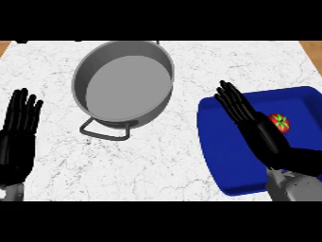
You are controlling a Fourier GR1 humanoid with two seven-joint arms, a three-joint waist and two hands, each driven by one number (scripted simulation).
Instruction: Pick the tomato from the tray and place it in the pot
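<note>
Two black robot hands, the left hand (13,137) and the right hand (261,132), show long segmented fingers with a dull sheen. Each joins a pale grey forearm (296,189) of smooth, boxy panels at the wrist.

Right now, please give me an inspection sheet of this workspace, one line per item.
Surface: white marble counter, wood at both far corners.
Job's things: tomato lies in the blue tray; grey pot holds nothing, handle toward the robot.
Clutter: nothing seen.
Hands: right hand open, over the tray beside the tomato; left hand open, resting at the left edge.
Cables: nothing seen.
Surroundings: nothing seen.
</note>
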